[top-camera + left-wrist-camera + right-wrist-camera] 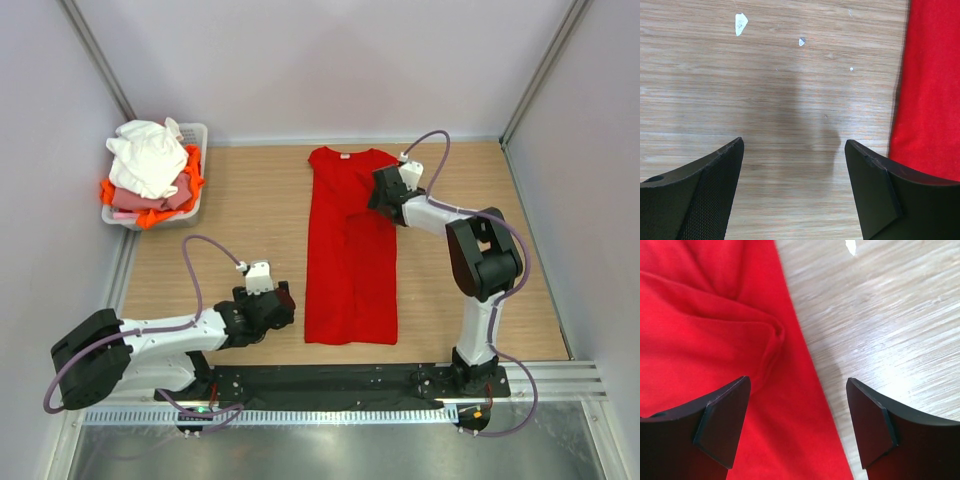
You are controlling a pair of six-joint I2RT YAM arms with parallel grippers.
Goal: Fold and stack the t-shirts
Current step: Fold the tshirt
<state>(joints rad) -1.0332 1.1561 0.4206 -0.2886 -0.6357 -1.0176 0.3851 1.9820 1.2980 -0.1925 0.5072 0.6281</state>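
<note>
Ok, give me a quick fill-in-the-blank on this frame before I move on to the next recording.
1. The t-shirt lying flat on the table is ___.
2. The left claw hangs over bare wood with its jaws ___.
3. The topmost t-shirt in the basket is ___.
4. The right claw is open over the flat t-shirt's edge, near its ___ end.
Missing words: red; open; white; collar.

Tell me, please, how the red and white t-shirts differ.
The red t-shirt lies flat on the table; the white t-shirt is crumpled in the basket. The right end effector, open, is at the red one's edge; no arm is near the white one. Both are plain.
</note>
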